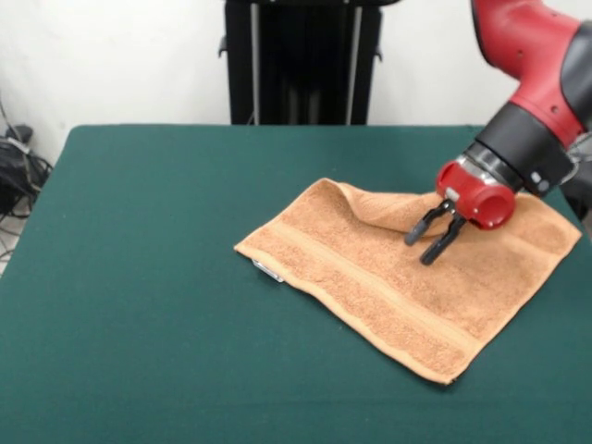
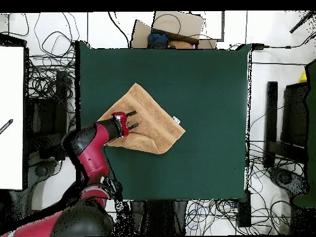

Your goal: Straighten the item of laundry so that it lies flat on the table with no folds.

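Note:
The peach-orange towel (image 1: pixel 407 277) lies on the dark green table (image 1: pixel 148 277), right of centre in the front view. It is mostly flat, with a raised fold along its far edge (image 1: pixel 370 202). A small white tag (image 1: pixel 268 271) sticks out at its left edge. My gripper (image 1: pixel 432 237) hovers just above the towel near that fold, its two black fingers (image 1: pixel 416 227) apart and empty. In the overhead view the towel (image 2: pixel 151 120) lies at the table's left part, with the gripper (image 2: pixel 132 120) over its left side.
The robot's black pedestal (image 1: pixel 301 60) stands behind the table's far edge. Cables and equipment (image 1: pixel 18 166) lie off the table's left side. Boxes (image 2: pixel 170 28) and many cables (image 2: pixel 43 80) surround the table (image 2: pixel 210 92) in the overhead view.

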Controlling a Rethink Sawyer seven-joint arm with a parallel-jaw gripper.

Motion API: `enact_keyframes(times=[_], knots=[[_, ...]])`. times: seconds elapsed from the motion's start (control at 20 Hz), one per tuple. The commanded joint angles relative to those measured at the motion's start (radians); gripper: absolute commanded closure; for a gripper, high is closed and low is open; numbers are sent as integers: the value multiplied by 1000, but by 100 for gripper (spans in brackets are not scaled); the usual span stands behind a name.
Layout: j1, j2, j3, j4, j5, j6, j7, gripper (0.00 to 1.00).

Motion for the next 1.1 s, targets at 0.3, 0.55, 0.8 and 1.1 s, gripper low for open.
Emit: enact_keyframes(times=[0.3, 0.55, 0.8, 1.1], knots=[[1, 27, 45, -3, 33, 95, 180, 0], [-3, -11, 69, 48, 90, 118, 150, 0], [-14, -71, 127, 117, 213, 137, 73, 0], [-12, -104, 151, 164, 279, 165, 52, 0]])
